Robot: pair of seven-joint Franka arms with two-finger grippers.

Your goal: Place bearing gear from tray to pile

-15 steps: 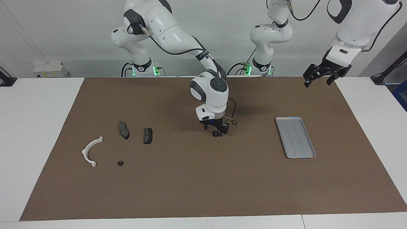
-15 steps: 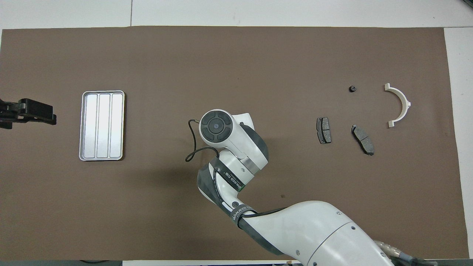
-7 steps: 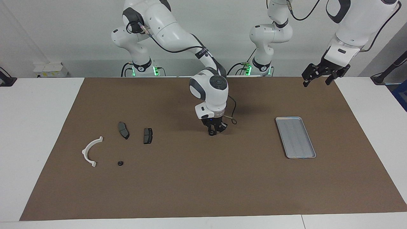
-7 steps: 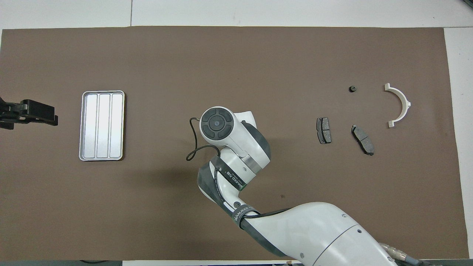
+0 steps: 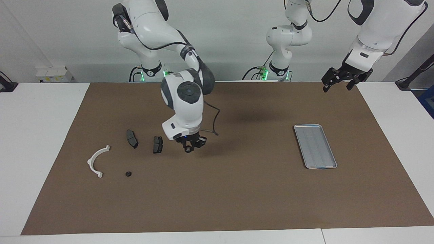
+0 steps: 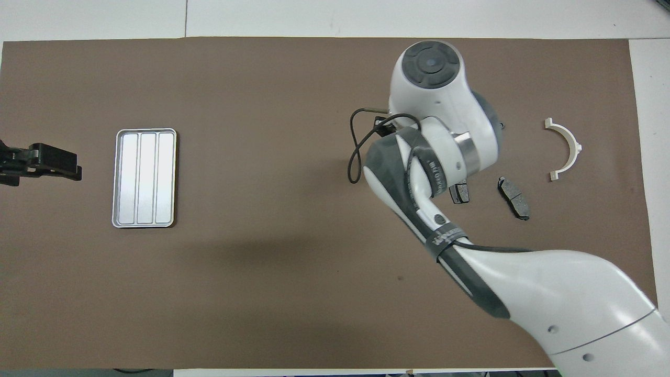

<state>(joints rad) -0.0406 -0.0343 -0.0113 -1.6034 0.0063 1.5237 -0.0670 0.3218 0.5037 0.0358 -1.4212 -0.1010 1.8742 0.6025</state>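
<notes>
**Carrying the gear to the pile, right arm mid-transfer**

Reading clock positions off the facing view, mat centre as the dial. The right gripper hangs over the mat at about 9 o'clock from centre, just beside the squarer brake pad. Its fingertips look pinched on a small dark piece, which I take for the bearing gear. The tray sits at 3 o'clock with nothing in it. The pile lies out at 9: white bracket, second pad, and another small gear already down.

To do this step well, I'd keep height until past both pads, then head toward 8 o'clock for the bare mat between the bracket and the loose gear. I'd come down low before letting go, since a round part may roll. The overhead view hides the drop spot under the wrist, so I'd judge touchdown from the facing view.

The left gripper waits with fingers apart over the mat edge at 3 o'clock.

A second ago the right gripper was low at centre, jaws wide around the gear. Now it is closed and has swung toward the pile. The left arm has barely moved.
</notes>
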